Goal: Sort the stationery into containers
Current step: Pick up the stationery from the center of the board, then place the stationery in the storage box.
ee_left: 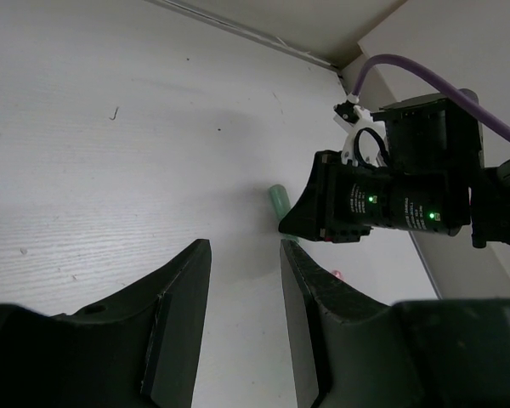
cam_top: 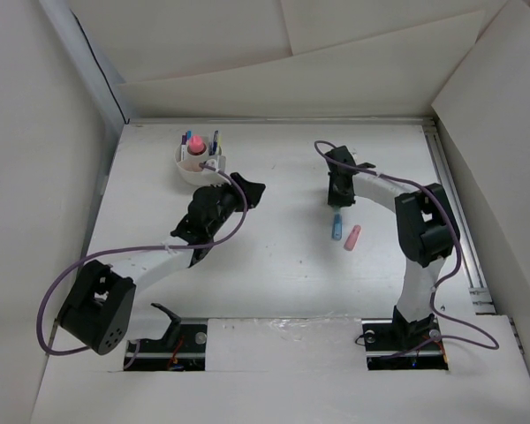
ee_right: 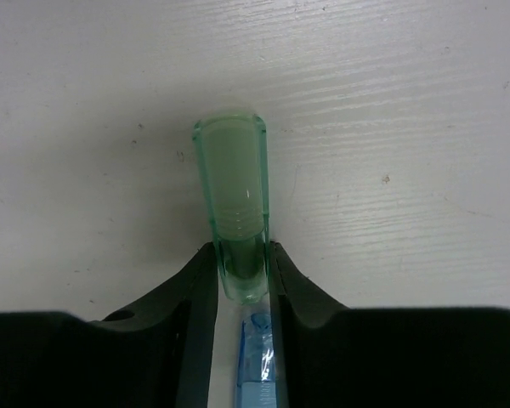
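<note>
Now your right claw (ee_right: 240, 263) pinches the green stick (ee_right: 231, 178) by one end, low at the bench (ee_right: 408, 127), likely so it drops upright into the cup (cam_top: 184, 168); your left claw (ee_left: 245, 255) hangs parted, empty, near that cup.

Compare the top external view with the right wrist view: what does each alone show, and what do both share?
Only top external: the white cup holding stationery, the pink stick and the left gripper. Only right wrist: most of the green stick that the right gripper clamps. Both: that gripper, the green stick's end and the blue stick.
</note>
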{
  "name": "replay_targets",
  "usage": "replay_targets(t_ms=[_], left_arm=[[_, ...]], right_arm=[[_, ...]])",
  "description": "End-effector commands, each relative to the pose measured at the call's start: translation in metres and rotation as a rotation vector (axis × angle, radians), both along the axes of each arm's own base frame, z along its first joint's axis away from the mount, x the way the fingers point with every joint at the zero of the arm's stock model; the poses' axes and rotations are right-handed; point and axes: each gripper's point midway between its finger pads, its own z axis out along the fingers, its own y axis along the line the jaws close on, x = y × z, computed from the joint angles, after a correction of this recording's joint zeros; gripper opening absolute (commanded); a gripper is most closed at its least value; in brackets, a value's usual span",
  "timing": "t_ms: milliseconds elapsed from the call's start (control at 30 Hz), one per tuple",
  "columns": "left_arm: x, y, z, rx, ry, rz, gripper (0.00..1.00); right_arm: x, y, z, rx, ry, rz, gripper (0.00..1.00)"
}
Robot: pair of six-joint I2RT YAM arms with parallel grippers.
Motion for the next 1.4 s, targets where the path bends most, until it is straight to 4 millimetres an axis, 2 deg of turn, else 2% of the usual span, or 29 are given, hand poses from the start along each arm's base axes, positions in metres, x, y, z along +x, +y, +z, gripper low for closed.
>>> replay_targets(t_ms=[0, 33, 67, 133, 167, 233, 333, 367, 433, 467, 533, 567, 600, 667, 700, 733, 833, 967, 1167, 1367], left_arm=[[0.000, -0.003, 0.008, -0.026, -0.035, -0.020, 0.35], [0.000, -0.003, 0.008, -0.026, -0.035, -0.020, 0.35], [-0.001, -0.005, 0.005, -0.022, -0.026, -0.029, 0.35], [0.000, -0.008, 0.005, -0.023, -0.026, -0.043, 0.35], [0.002, -0.010, 0.004, -0.021, -0.022, -0.043, 0.36], [0.002, -0.017, -0.003, -0.014, -0.003, -0.078, 0.37], [0.005, -0.025, -0.009, -0.007, 0.022, -0.125, 0.40], [0.005, -0.028, -0.005, -0.012, 0.014, -0.136, 0.40], [0.005, -0.030, -0.010, -0.016, 0.032, -0.144, 0.41], [0.007, -0.026, -0.009, -0.025, 0.038, -0.132, 0.43], [0.009, -0.024, -0.006, -0.042, 0.035, -0.134, 0.44], [0.005, -0.027, -0.015, -0.047, 0.064, -0.154, 0.47], [0.006, -0.026, -0.012, -0.052, 0.057, -0.159, 0.48], [0.005, -0.031, -0.017, -0.060, 0.080, -0.186, 0.49], [0.004, -0.035, -0.022, -0.066, 0.094, -0.207, 0.53], [0.005, -0.038, -0.018, -0.083, 0.089, -0.217, 0.54], [0.005, -0.041, -0.028, -0.092, 0.123, -0.225, 0.54], [0.008, -0.039, -0.030, -0.100, 0.129, -0.215, 0.54], [0.011, -0.039, -0.039, -0.097, 0.155, -0.203, 0.44], [0.015, -0.037, -0.042, -0.095, 0.152, -0.180, 0.33]], right_arm=[[0.003, -0.001, 0.005, -0.026, 0.003, 0.021, 0.26], [0.003, -0.001, 0.005, -0.026, 0.003, 0.021, 0.24], [0.003, -0.002, 0.005, -0.031, 0.004, 0.029, 0.15], [0.008, 0.000, 0.009, -0.020, -0.027, 0.029, 0.11], [0.007, 0.005, 0.017, -0.008, -0.047, 0.050, 0.07], [0.011, 0.012, 0.030, 0.004, -0.097, 0.070, 0.07], [0.011, 0.033, 0.060, 0.042, -0.176, 0.153, 0.06], [0.006, 0.047, 0.068, 0.068, -0.186, 0.190, 0.06], [0.003, 0.064, 0.089, 0.108, -0.244, 0.244, 0.06], [-0.007, 0.079, 0.090, 0.135, -0.235, 0.288, 0.06], [-0.013, 0.097, 0.097, 0.183, -0.257, 0.339, 0.06], [-0.016, 0.106, 0.104, 0.208, -0.270, 0.364, 0.06], [-0.027, 0.120, 0.100, 0.233, -0.248, 0.411, 0.06], [-0.034, 0.134, 0.102, 0.244, -0.254, 0.454, 0.06], [-0.041, 0.144, 0.102, 0.248, -0.251, 0.481, 0.06], [-0.042, 0.150, 0.107, 0.254, -0.259, 0.494, 0.06], [-0.050, 0.164, 0.108, 0.268, -0.261, 0.530, 0.06], [-0.065, 0.181, 0.112, 0.295, -0.256, 0.586, 0.06], [-0.077, 0.205, 0.124, 0.333, -0.277, 0.646, 0.06], [-0.084, 0.211, 0.128, 0.356, -0.274, 0.684, 0.06]])
